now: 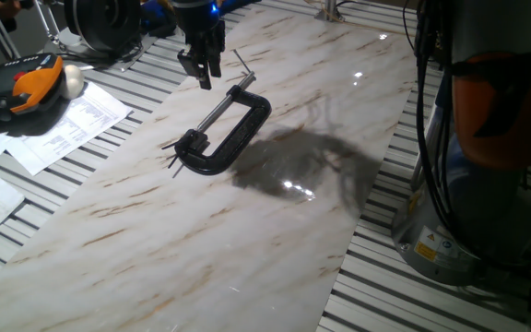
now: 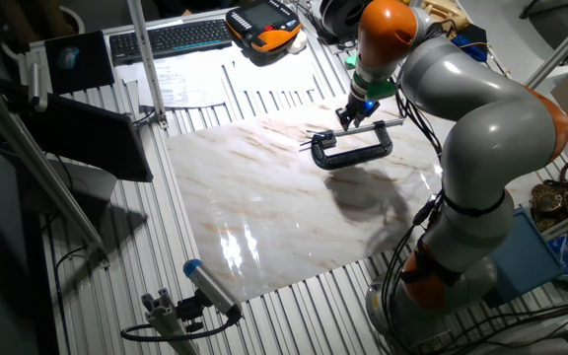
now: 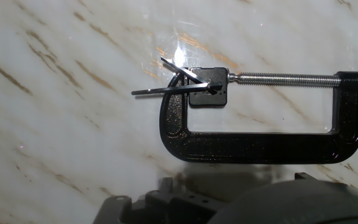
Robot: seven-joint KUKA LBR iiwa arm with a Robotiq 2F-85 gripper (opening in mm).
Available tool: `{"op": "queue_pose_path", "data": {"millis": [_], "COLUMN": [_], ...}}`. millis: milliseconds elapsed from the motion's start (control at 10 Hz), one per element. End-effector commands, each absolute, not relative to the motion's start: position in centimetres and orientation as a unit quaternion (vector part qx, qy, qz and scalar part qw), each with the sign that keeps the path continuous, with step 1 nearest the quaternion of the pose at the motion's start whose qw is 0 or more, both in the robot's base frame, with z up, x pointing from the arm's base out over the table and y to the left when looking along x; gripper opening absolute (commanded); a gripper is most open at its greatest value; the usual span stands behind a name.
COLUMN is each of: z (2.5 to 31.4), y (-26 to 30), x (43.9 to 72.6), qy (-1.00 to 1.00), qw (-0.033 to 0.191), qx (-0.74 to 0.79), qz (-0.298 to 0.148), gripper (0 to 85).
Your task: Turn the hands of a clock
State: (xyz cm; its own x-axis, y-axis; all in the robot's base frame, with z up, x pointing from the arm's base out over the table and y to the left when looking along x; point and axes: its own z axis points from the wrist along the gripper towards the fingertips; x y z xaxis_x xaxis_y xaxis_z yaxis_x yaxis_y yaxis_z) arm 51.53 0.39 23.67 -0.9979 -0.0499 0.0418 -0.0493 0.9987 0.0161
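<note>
Hand view had the hands (image 3: 169, 84) at the left, fanned out leftward from the clock (image 3: 208, 89), a small black square block pinched in the C-clamp (image 3: 260, 146), whose screw (image 3: 284, 78) ran off to the right. The gripper (image 1: 199, 66) hung beside the middle of the clamp's frame, so the hands lay further along the clamp's long axis. The fingers were apart.
</note>
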Motion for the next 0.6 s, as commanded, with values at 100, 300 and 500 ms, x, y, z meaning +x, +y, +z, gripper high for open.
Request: {"op": "queue_pose_path", "data": {"millis": [100,300,500], "z": [22.9,22.1,20.8], "y": [0.6,0.8,1.7], "x": [51.8,52.2,52.3], "qy": [-1.0,-1.0,-1.0], "qw": [0.019,0.016,0.008], "qx": [0.023,0.02,0.01], "qz": [-0.01,-0.013,-0.012], "gripper": [0.0,0.0,0.0]}}
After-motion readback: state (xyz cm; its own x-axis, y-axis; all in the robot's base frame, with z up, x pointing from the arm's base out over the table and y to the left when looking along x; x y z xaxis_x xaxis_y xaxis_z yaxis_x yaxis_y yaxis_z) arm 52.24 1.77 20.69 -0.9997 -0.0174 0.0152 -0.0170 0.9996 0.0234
